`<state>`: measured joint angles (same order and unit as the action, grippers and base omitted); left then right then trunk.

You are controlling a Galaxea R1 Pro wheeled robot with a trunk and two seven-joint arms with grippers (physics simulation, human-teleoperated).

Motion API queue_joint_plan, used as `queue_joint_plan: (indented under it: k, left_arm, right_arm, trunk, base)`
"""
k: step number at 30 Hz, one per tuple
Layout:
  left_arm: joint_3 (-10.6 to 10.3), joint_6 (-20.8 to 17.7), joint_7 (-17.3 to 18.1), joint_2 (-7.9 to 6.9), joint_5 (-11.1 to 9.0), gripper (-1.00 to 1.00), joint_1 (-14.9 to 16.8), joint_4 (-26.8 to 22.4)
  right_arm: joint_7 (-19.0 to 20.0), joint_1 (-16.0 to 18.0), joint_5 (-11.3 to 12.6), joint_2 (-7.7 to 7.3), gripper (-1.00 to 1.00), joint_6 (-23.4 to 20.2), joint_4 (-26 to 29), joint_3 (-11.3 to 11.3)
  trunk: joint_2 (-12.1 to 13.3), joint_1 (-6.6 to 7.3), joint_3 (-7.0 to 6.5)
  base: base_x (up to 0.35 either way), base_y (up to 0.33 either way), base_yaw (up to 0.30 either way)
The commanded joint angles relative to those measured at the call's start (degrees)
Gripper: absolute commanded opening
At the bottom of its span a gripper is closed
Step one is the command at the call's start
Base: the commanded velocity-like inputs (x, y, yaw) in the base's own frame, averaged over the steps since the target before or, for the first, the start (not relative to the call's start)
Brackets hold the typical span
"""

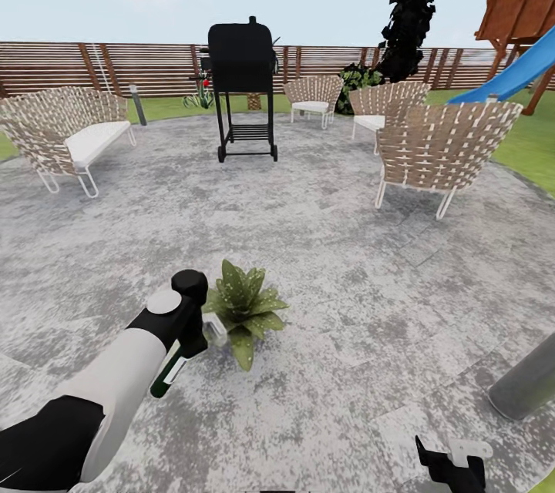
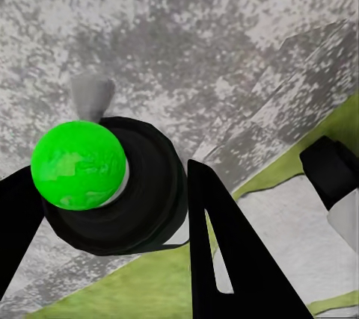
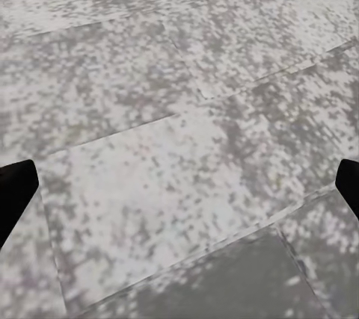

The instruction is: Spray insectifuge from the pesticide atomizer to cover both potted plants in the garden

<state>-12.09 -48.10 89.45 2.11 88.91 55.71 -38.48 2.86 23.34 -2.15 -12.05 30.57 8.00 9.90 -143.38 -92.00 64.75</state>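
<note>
My left gripper (image 1: 187, 340) is shut on the pesticide atomizer (image 1: 168, 374), a slim dark green and black bottle with a white band. Its pale nozzle end sits right beside the leaves of a potted plant (image 1: 245, 308), a low green speckled rosette on the stone patio of the garden. In the left wrist view the atomizer (image 2: 112, 192) shows end-on with a bright green round end, clamped between my two black fingers (image 2: 224, 252). My right gripper (image 1: 451, 466) hangs low at the near right, open, fingertips (image 3: 15, 199) wide apart over bare paving.
A black grill (image 1: 243, 85) stands mid-patio at the back. A wicker sofa (image 1: 65, 135) is at left, wicker chairs (image 1: 443, 150) at right. A grey bollard (image 1: 528, 385) leans in at the near right. A slat fence (image 1: 139, 65) and a blue slide (image 1: 516, 73) bound the lawn.
</note>
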Motion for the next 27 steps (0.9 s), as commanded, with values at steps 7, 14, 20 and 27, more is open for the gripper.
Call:
queue_joint_plan:
  k: [7, 14, 20, 27]
  left_arm:
    - [0.0, -0.6, 0.5, 1.15, 0.1, -1.0, -2.0, -0.4]
    - [4.5, -0.5, 0.5, 0.81, 0.0, -1.0, -4.4, -0.5]
    - [7.3, -0.5, -2.9, 1.27, -0.1, -1.0, -4.6, -0.5]
    - [7.5, -0.6, -2.9, 1.63, -0.3, -1.0, -4.6, -1.8]
  right_arm:
    - [0.3, 0.0, -0.2, 0.01, 1.0, 0.2, -0.1, 0.5]
    - [0.3, 0.0, -0.2, 0.01, 1.0, 0.2, -0.2, 0.5]
    - [0.3, 0.0, -0.2, 0.01, 1.0, 0.2, -0.2, 0.5]
    - [0.3, 0.0, -0.2, 0.01, 1.0, 0.2, -0.2, 0.4]
  trunk:
    - [0.0, 0.01, 0.05]
    - [0.0, 0.01, 0.05]
    - [0.0, 0.01, 0.05]
    - [0.0, 0.01, 0.05]
  base:
    - [0.0, 0.0, 0.0]
    - [0.0, 0.0, 0.0]
    - [0.0, 0.0, 0.0]
    - [0.0, 0.0, 0.0]
